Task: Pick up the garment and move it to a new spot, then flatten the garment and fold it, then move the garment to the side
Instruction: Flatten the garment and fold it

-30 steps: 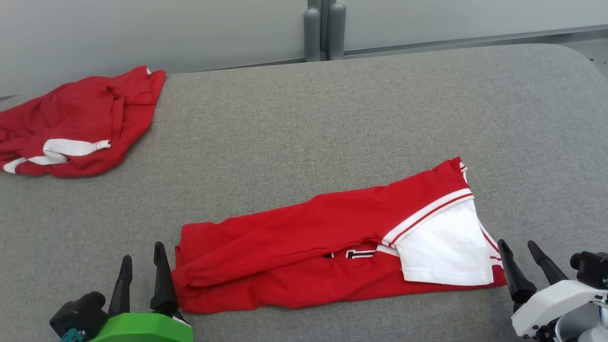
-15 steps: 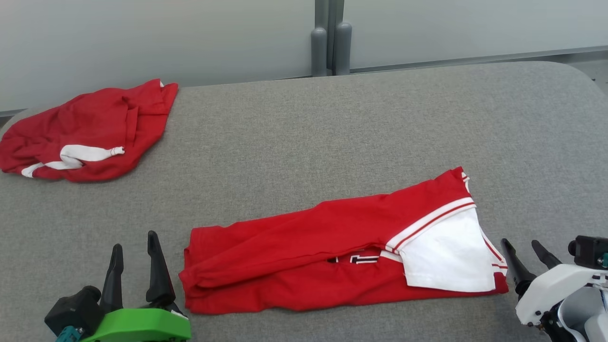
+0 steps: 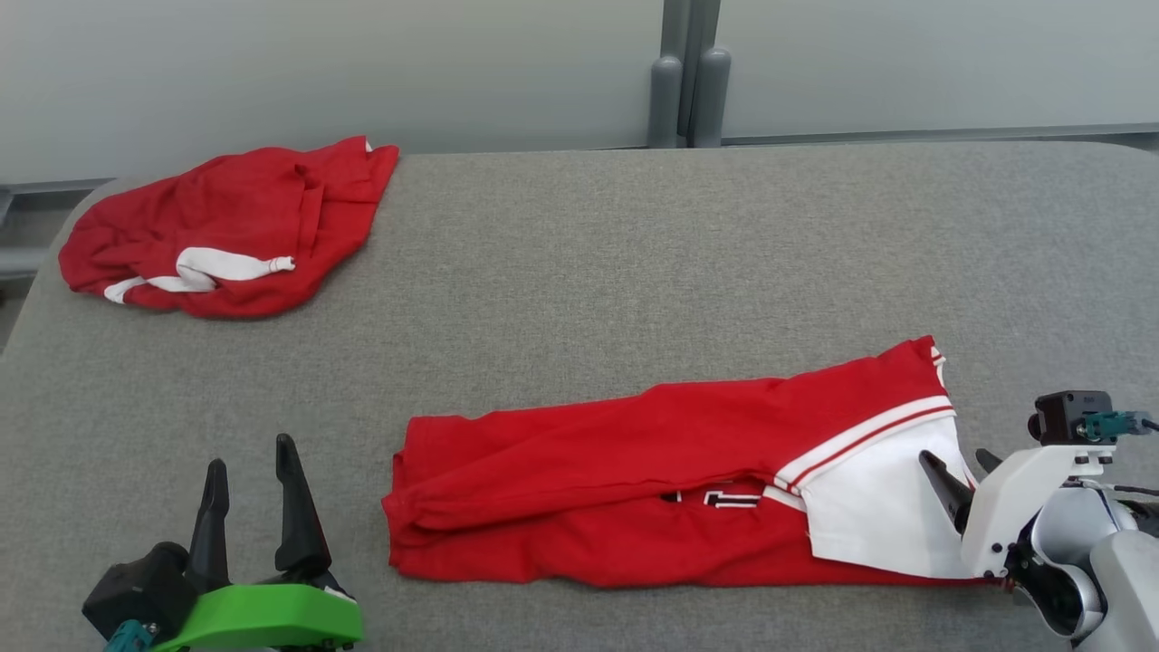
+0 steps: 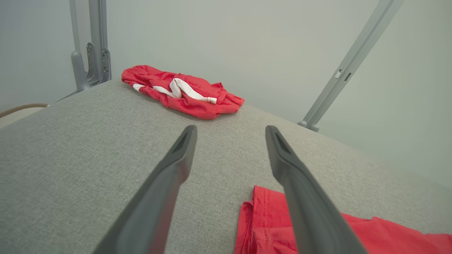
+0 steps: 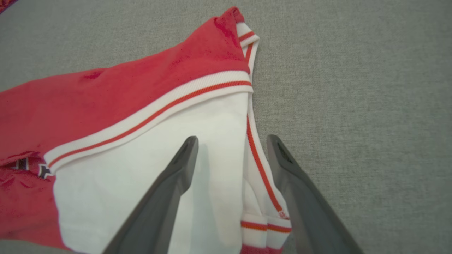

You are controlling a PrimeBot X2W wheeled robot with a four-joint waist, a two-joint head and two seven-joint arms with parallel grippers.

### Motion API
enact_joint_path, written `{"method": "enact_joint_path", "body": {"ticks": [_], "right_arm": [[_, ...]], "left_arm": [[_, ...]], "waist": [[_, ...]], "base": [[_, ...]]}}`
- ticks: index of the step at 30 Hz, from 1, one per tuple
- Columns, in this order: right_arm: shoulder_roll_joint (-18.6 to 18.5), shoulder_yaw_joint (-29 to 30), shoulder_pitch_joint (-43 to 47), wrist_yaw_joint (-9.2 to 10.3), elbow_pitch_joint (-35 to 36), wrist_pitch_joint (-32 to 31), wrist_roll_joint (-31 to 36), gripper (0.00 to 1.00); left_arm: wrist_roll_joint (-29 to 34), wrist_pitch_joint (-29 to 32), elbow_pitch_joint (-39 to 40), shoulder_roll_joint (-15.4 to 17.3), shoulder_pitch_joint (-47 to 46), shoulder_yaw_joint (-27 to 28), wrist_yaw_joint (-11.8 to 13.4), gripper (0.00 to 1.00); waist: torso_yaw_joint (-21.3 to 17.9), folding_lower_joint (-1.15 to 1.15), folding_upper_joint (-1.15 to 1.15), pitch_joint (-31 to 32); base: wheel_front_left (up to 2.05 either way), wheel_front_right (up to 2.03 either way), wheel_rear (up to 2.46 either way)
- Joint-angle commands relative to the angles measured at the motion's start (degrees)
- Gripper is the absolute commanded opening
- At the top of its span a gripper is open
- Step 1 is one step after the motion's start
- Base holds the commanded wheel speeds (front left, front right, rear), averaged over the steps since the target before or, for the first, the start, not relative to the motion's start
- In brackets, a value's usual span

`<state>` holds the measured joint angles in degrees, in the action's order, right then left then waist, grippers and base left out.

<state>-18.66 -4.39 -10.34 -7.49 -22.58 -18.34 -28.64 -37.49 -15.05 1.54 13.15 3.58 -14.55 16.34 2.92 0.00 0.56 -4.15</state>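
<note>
- Two red garments are lying on the grey padded table (image 3: 579,272): one red-and-white jersey (image 3: 616,453), folded into a long strip at near right, and one crumpled red garment (image 3: 226,226) at the far left corner.
- Two grippers, both spread and gripping nothing: left gripper (image 3: 249,448) is hovering just beside the jersey's left end, right gripper (image 3: 953,457) is hanging over its white end.
- Judgement: folding is under way; the next move is calling for pinching an end and carrying it across.
</note>
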Motion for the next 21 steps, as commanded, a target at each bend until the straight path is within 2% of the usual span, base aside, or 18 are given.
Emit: {"method": "enact_joint_path", "body": {"ticks": [1, 7, 21], "right_arm": [[-0.05, -0.72, -1.76, 0.00, -1.30, -1.16, -0.62, 1.00], [0.46, -1.49, -3.99, 0.00, -4.77, -3.59, -0.86, 1.00], [2.33, -3.62, -6.20, -0.02, -13.18, -8.41, 6.11, 1.00]], "left_arm": [[0.63, -0.17, 0.17, -0.37, -0.86, 0.46, -0.09, 1.00], [0.88, -0.17, 0.08, -0.81, -1.08, 0.82, -0.55, 1.00], [1.67, -0.12, -0.22, -2.27, -1.11, 1.74, -1.33, 1.00]], "waist": [[1.42, 0.00, -0.56, -0.42], [2.86, 0.00, -0.56, -0.77], [4.46, 0.00, -0.56, -0.99]], "base": [[0.00, 0.00, 0.00], [0.00, 0.00, 0.00], [0.00, 0.00, 0.00]]}}
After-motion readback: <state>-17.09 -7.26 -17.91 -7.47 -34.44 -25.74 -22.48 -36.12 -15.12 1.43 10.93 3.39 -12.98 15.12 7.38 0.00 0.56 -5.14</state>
